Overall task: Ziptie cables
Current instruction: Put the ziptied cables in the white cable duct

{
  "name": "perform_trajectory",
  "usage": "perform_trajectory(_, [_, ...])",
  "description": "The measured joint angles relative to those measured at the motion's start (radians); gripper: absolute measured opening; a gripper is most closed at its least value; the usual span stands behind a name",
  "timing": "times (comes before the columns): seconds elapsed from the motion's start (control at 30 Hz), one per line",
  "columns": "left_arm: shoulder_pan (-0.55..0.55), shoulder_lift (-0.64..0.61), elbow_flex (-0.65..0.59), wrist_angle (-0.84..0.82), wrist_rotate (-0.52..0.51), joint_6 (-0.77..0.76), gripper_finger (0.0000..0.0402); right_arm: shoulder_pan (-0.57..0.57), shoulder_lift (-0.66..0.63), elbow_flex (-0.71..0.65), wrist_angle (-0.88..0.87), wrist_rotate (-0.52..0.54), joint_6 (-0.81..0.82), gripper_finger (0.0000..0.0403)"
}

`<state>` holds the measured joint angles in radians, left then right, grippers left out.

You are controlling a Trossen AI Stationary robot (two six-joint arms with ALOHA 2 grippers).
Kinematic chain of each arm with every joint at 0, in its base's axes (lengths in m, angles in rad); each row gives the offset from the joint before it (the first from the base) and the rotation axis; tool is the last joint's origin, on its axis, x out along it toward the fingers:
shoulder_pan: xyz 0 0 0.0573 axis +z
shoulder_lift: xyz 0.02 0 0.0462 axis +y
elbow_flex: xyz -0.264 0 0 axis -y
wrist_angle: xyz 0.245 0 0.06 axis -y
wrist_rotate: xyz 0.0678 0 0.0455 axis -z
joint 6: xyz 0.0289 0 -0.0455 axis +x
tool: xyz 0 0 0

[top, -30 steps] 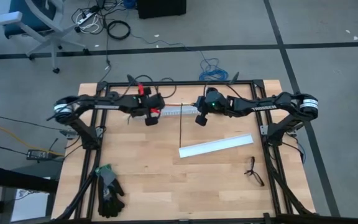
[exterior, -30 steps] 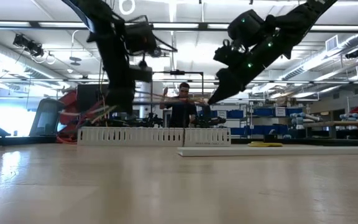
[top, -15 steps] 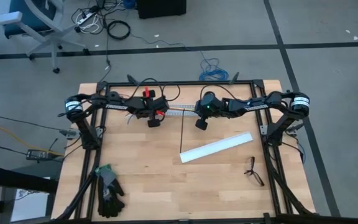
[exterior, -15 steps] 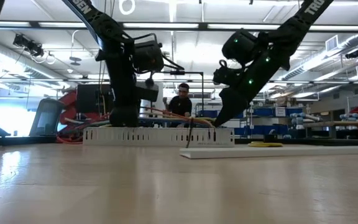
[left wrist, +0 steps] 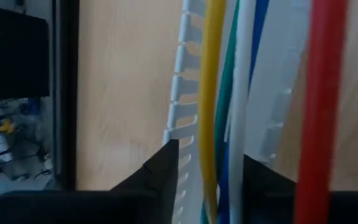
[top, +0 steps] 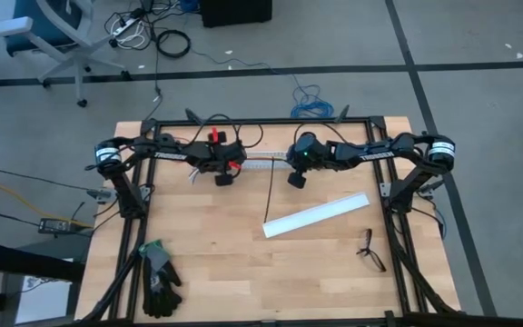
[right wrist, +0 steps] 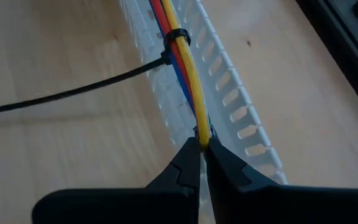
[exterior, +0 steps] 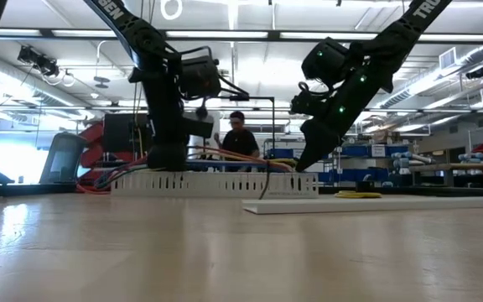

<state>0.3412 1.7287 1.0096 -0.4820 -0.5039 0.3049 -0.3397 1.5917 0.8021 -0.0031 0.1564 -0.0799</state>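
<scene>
My right gripper (right wrist: 202, 148) pinches the cables (right wrist: 180, 53) with its fingers closed, over the slotted channel (right wrist: 229, 93) on the bench (top: 216, 254). The ziptie (right wrist: 176, 38) loops the bundle just beyond. Farther off, my left gripper (left wrist: 207, 163) straddles the wires, fingers narrowly parted.

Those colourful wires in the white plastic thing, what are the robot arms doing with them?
Two dark arms are bundling the thin coloured cables over the white slotted plastic channel. The thin black plastic ziptie is already looped around them, its long tail trailing over the wooden table. The right gripper pinches the cables; the left gripper sits around them, its fingers apart.
</scene>
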Motion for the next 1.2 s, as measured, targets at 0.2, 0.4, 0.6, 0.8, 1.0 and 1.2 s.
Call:
perform_trajectory(0.2, [0.001,-0.002,0.034,-0.186,-0.063,-0.022,0.0142,-0.011,0.000,0.000,-0.034,0.000,0.004,0.0008])
perform_trajectory(0.4, [0.000,-0.035,0.040,-0.212,-0.005,-0.052,0.0143,-0.025,-0.026,-0.001,-0.015,0.000,0.001,0.0001])
perform_trajectory(0.6, [0.000,-0.035,0.040,-0.213,0.006,-0.073,0.0143,-0.020,-0.077,0.000,0.047,-0.026,0.000,0.0006])
perform_trajectory(0.8, [0.000,-0.035,0.041,-0.216,0.026,-0.080,0.0143,-0.014,-0.093,0.000,0.054,-0.135,0.032,0.0003])
perform_trajectory(1.0, [-0.001,-0.035,0.041,-0.233,0.033,-0.087,0.0143,0.004,-0.093,0.000,0.053,-0.135,0.035,0.0002])
perform_trajectory(1.2, [0.000,-0.056,0.041,-0.284,0.050,-0.134,0.0143,0.019,-0.093,0.000,0.052,-0.135,0.059,0.0004])
